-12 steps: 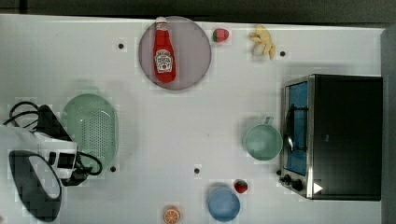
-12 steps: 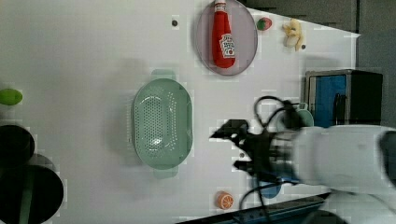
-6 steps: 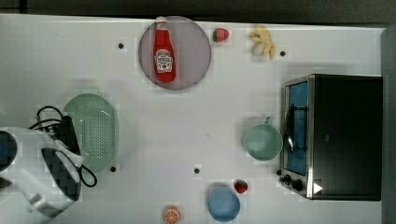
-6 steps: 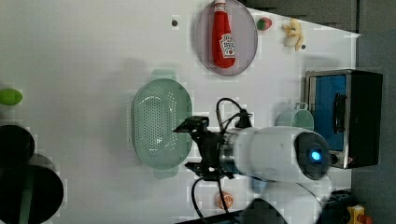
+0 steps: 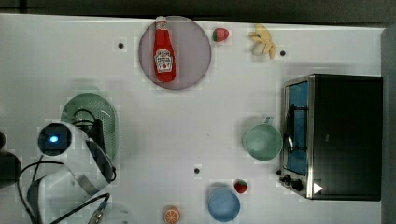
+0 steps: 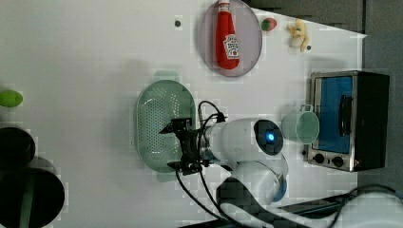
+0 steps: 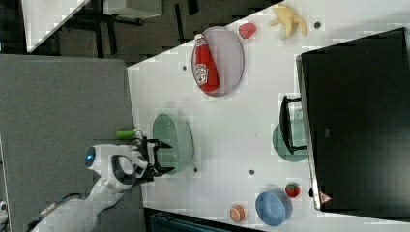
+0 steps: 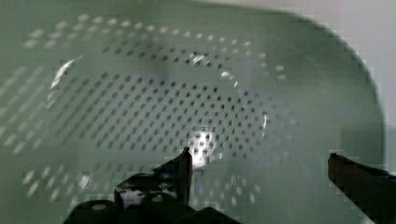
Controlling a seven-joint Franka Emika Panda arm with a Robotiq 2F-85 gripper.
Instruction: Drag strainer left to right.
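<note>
The strainer [image 5: 81, 106] is a pale mint-green oval colander at the top view's left, partly under the white arm [image 5: 70, 158]. In the left view my gripper [image 6: 172, 147] hangs open over the strainer [image 6: 159, 118], above its lower right part, nothing between the fingers. The right view shows the same open gripper [image 7: 164, 157] at the strainer's [image 7: 176, 128] near end. Up close in the wrist view, the gripper [image 8: 259, 158] straddles the inside of the strainer [image 8: 140, 93]: one finger is over the dotted bottom, the other by the side wall. I cannot tell if the fingers touch it.
A ketchup bottle [image 5: 163, 53] lies on a purple plate [image 5: 194, 51] at the back. A green cup [image 5: 262, 142] stands beside the toaster oven [image 5: 341, 135] at the top view's right. A blue bowl [image 5: 224, 204], an orange [image 5: 171, 215], a strawberry [image 5: 221, 34] and bananas [image 5: 262, 41] lie around.
The arm has swung in over the strainer; in the left view the gripper moved left from the bare table onto it. The strainer has not moved.
</note>
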